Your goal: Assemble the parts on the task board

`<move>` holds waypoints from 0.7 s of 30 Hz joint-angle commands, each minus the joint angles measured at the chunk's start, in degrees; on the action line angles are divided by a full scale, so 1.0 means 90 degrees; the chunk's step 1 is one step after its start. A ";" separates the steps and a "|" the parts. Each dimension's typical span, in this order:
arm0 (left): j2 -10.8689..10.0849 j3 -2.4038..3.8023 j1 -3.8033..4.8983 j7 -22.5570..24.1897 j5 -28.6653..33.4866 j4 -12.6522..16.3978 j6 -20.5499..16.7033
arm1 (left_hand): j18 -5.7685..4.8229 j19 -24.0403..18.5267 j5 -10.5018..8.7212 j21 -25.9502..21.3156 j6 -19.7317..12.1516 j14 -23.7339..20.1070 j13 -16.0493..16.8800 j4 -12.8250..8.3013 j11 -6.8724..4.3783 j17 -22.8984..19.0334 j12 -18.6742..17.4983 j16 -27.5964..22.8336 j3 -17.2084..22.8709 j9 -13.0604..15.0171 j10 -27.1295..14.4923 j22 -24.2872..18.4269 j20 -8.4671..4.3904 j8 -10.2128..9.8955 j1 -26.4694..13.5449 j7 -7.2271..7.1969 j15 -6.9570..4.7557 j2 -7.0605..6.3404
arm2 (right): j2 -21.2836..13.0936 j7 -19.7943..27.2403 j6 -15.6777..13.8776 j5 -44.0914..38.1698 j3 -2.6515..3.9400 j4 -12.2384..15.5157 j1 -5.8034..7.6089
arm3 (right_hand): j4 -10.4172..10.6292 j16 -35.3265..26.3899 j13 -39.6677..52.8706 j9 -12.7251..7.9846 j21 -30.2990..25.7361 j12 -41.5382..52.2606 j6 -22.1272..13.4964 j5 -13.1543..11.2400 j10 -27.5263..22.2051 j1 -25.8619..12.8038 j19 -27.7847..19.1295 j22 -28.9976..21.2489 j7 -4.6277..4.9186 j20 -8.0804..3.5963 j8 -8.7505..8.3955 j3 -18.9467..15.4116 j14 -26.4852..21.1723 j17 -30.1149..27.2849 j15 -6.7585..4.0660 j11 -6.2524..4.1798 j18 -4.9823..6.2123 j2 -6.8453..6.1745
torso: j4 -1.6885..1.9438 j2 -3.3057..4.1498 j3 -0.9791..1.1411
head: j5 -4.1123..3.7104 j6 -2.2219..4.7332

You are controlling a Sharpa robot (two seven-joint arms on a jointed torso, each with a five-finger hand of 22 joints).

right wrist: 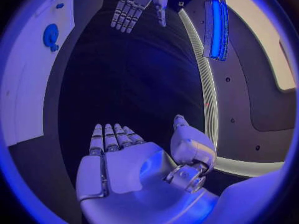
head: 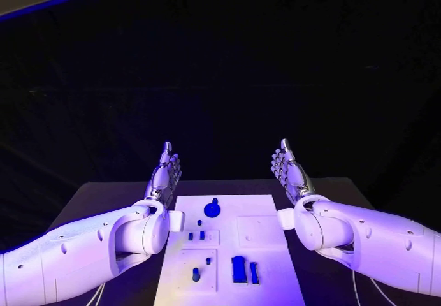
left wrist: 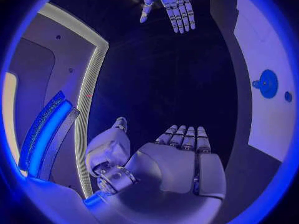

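Observation:
The white task board [head: 260,255] lies in the middle of the black table. On it are a round blue part [head: 212,208] at the far end, small blue pieces [head: 195,236] on a raised tile, a small peg [head: 195,274] and two upright blue blocks [head: 239,268] near the front. My left hand [head: 166,173] is raised beside the board's left edge, fingers straight and apart, holding nothing. My right hand [head: 291,169] mirrors it on the right side, also flat and empty. The left wrist view shows the left hand [left wrist: 184,149], the right hand [left wrist: 169,5], the board [left wrist: 261,50] and the round part [left wrist: 268,83].
The black table [head: 101,197] extends past the board on both sides, with its far edge below my fingertips in the head view. The right wrist view shows my right hand [right wrist: 124,157], my left hand [right wrist: 134,5] and the board [right wrist: 37,69] with the round part [right wrist: 50,36].

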 commanded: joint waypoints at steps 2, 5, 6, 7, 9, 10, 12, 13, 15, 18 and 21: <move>-0.0066 0.0040 -0.0089 0.0162 -0.0208 0.0308 -0.1047 | -0.0132 -0.0159 -0.0074 -0.0067 -0.0168 -0.0164 -0.0018 -0.0024 -0.0034 -0.0030 -0.0073 -0.0071 -0.0120 -0.0039 -0.0172 -0.0043 -0.0043 -0.0083 -0.0856 -0.0039 -0.0031 0.0036 | -0.0091 0.0434 -0.0797 0.0527 0.0106 0.0399 -0.0123 | -0.0036 -0.0089 -0.0044 -0.0080 -0.0031 -0.0067 -0.0171 -0.0057 -0.0250 -0.0788 -0.0225 -0.0107 -0.0030 -0.0017 -0.0047 -0.0112 -0.0246 -0.0069 -0.0013 -0.0028 -0.0137 0.0034 | -0.0012 -0.0036 0.0010 | 0.0005 -0.0002; -0.0090 0.0054 -0.0122 0.0169 -0.0223 0.0412 -0.1160 | -0.0132 -0.0159 -0.0074 -0.0067 -0.0168 -0.0164 -0.0018 -0.0024 -0.0034 -0.0030 -0.0073 -0.0071 -0.0120 -0.0039 -0.0172 -0.0043 -0.0043 -0.0083 -0.0856 -0.0039 -0.0031 0.0036 | -0.0125 0.0474 -0.0909 0.0599 0.0157 0.0561 -0.0177 | -0.0036 -0.0089 -0.0044 -0.0080 -0.0031 -0.0067 -0.0171 -0.0057 -0.0250 -0.0788 -0.0225 -0.0107 -0.0030 -0.0017 -0.0047 -0.0112 -0.0246 -0.0069 -0.0013 -0.0028 -0.0137 0.0034 | -0.0012 -0.0036 0.0010 | 0.0005 -0.0002; -0.0091 0.0054 -0.0123 0.0170 -0.0224 0.0416 -0.1165 | -0.0132 -0.0159 -0.0074 -0.0067 -0.0168 -0.0164 -0.0018 -0.0024 -0.0034 -0.0030 -0.0073 -0.0071 -0.0120 -0.0039 -0.0172 -0.0043 -0.0043 -0.0083 -0.0856 -0.0039 -0.0031 0.0036 | -0.0129 0.0479 -0.0921 0.0607 0.0163 0.0579 -0.0183 | -0.0036 -0.0089 -0.0044 -0.0080 -0.0031 -0.0067 -0.0171 -0.0057 -0.0250 -0.0788 -0.0225 -0.0107 -0.0030 -0.0017 -0.0047 -0.0112 -0.0246 -0.0069 -0.0013 -0.0028 -0.0137 0.0034 | -0.0012 -0.0036 0.0010 | 0.0005 -0.0002; -0.0091 0.0054 -0.0123 0.0170 -0.0224 0.0416 -0.1165 | -0.0132 -0.0159 -0.0074 -0.0067 -0.0168 -0.0164 -0.0018 -0.0024 -0.0034 -0.0030 -0.0073 -0.0071 -0.0120 -0.0039 -0.0172 -0.0043 -0.0043 -0.0083 -0.0856 -0.0039 -0.0031 0.0036 | -0.0130 0.0480 -0.0925 0.0609 0.0165 0.0585 -0.0185 | -0.0036 -0.0089 -0.0044 -0.0080 -0.0031 -0.0067 -0.0171 -0.0057 -0.0250 -0.0788 -0.0225 -0.0107 -0.0030 -0.0017 -0.0047 -0.0112 -0.0246 -0.0069 -0.0013 -0.0028 -0.0137 0.0034 | -0.0012 -0.0036 0.0010 | 0.0005 -0.0002; -0.0091 0.0054 -0.0123 0.0170 -0.0224 0.0416 -0.1165 | -0.0132 -0.0159 -0.0074 -0.0067 -0.0168 -0.0164 -0.0018 -0.0024 -0.0034 -0.0030 -0.0073 -0.0071 -0.0120 -0.0039 -0.0172 -0.0043 -0.0043 -0.0083 -0.0856 -0.0039 -0.0031 0.0036 | -0.0130 0.0480 -0.0925 0.0609 0.0165 0.0585 -0.0185 | -0.0036 -0.0089 -0.0044 -0.0080 -0.0031 -0.0067 -0.0171 -0.0057 -0.0250 -0.0788 -0.0225 -0.0107 -0.0030 -0.0017 -0.0047 -0.0112 -0.0246 -0.0069 -0.0013 -0.0028 -0.0137 0.0034 | -0.0012 -0.0036 0.0010 | 0.0005 -0.0002; -0.0091 0.0054 -0.0123 0.0170 -0.0224 0.0416 -0.1165 | -0.0132 -0.0159 -0.0074 -0.0067 -0.0168 -0.0164 -0.0018 -0.0024 -0.0034 -0.0030 -0.0073 -0.0071 -0.0120 -0.0039 -0.0172 -0.0043 -0.0043 -0.0083 -0.0856 -0.0039 -0.0031 0.0036 | -0.0130 0.0480 -0.0925 0.0609 0.0165 0.0585 -0.0185 | -0.0036 -0.0089 -0.0044 -0.0080 -0.0031 -0.0067 -0.0171 -0.0057 -0.0250 -0.0788 -0.0225 -0.0107 -0.0030 -0.0017 -0.0047 -0.0112 -0.0246 -0.0069 -0.0013 -0.0028 -0.0137 0.0034 | -0.0012 -0.0036 0.0010 | 0.0005 -0.0002; -0.0091 0.0054 -0.0123 0.0170 -0.0224 0.0416 -0.1165 | -0.0132 -0.0159 -0.0074 -0.0067 -0.0168 -0.0164 -0.0018 -0.0024 -0.0034 -0.0030 -0.0073 -0.0071 -0.0120 -0.0039 -0.0172 -0.0043 -0.0043 -0.0083 -0.0856 -0.0039 -0.0031 0.0036 | -0.0130 0.0480 -0.0925 0.0609 0.0165 0.0585 -0.0185 | -0.0036 -0.0089 -0.0044 -0.0080 -0.0031 -0.0067 -0.0171 -0.0057 -0.0250 -0.0788 -0.0225 -0.0107 -0.0030 -0.0017 -0.0047 -0.0112 -0.0246 -0.0069 -0.0013 -0.0028 -0.0137 0.0034 | -0.0012 -0.0036 0.0010 | 0.0005 -0.0002; -0.0091 0.0054 -0.0123 0.0170 -0.0224 0.0416 -0.1165 | -0.0132 -0.0159 -0.0074 -0.0067 -0.0168 -0.0164 -0.0018 -0.0024 -0.0034 -0.0030 -0.0073 -0.0071 -0.0120 -0.0039 -0.0172 -0.0043 -0.0043 -0.0083 -0.0856 -0.0039 -0.0031 0.0036 | -0.0130 0.0480 -0.0925 0.0609 0.0165 0.0585 -0.0185 | -0.0036 -0.0089 -0.0044 -0.0080 -0.0031 -0.0067 -0.0171 -0.0057 -0.0250 -0.0788 -0.0225 -0.0107 -0.0030 -0.0017 -0.0047 -0.0112 -0.0246 -0.0069 -0.0013 -0.0028 -0.0137 0.0034 | -0.0012 -0.0036 0.0010 | 0.0005 -0.0002; -0.0091 0.0054 -0.0123 0.0170 -0.0224 0.0416 -0.1165 | -0.0132 -0.0159 -0.0074 -0.0067 -0.0168 -0.0164 -0.0018 -0.0024 -0.0034 -0.0030 -0.0073 -0.0071 -0.0120 -0.0039 -0.0172 -0.0043 -0.0043 -0.0083 -0.0856 -0.0039 -0.0031 0.0036 | -0.0130 0.0480 -0.0925 0.0609 0.0165 0.0585 -0.0185 | -0.0036 -0.0089 -0.0044 -0.0080 -0.0031 -0.0067 -0.0171 -0.0057 -0.0250 -0.0788 -0.0225 -0.0107 -0.0030 -0.0017 -0.0047 -0.0112 -0.0246 -0.0069 -0.0013 -0.0028 -0.0137 0.0034 | -0.0012 -0.0036 0.0010 | 0.0005 -0.0002; -0.0091 0.0054 -0.0123 0.0170 -0.0224 0.0416 -0.1165 | -0.0132 -0.0159 -0.0074 -0.0067 -0.0168 -0.0164 -0.0018 -0.0024 -0.0034 -0.0030 -0.0073 -0.0071 -0.0120 -0.0039 -0.0172 -0.0043 -0.0043 -0.0083 -0.0856 -0.0039 -0.0031 0.0036 | -0.0130 0.0480 -0.0925 0.0609 0.0165 0.0585 -0.0185 | -0.0036 -0.0089 -0.0044 -0.0080 -0.0031 -0.0067 -0.0171 -0.0057 -0.0250 -0.0788 -0.0225 -0.0107 -0.0030 -0.0017 -0.0047 -0.0112 -0.0246 -0.0069 -0.0013 -0.0028 -0.0137 0.0034 | -0.0012 -0.0036 0.0010 | 0.0005 -0.0002; -0.0091 0.0054 -0.0123 0.0170 -0.0224 0.0416 -0.1165 | -0.0132 -0.0159 -0.0074 -0.0067 -0.0168 -0.0164 -0.0018 -0.0024 -0.0034 -0.0030 -0.0073 -0.0071 -0.0120 -0.0039 -0.0172 -0.0043 -0.0043 -0.0083 -0.0856 -0.0039 -0.0031 0.0036 | -0.0130 0.0480 -0.0925 0.0609 0.0165 0.0585 -0.0185 | -0.0036 -0.0089 -0.0044 -0.0080 -0.0031 -0.0067 -0.0171 -0.0057 -0.0250 -0.0788 -0.0225 -0.0107 -0.0030 -0.0017 -0.0047 -0.0112 -0.0246 -0.0069 -0.0013 -0.0028 -0.0137 0.0034 | -0.0012 -0.0036 0.0010 | 0.0005 -0.0002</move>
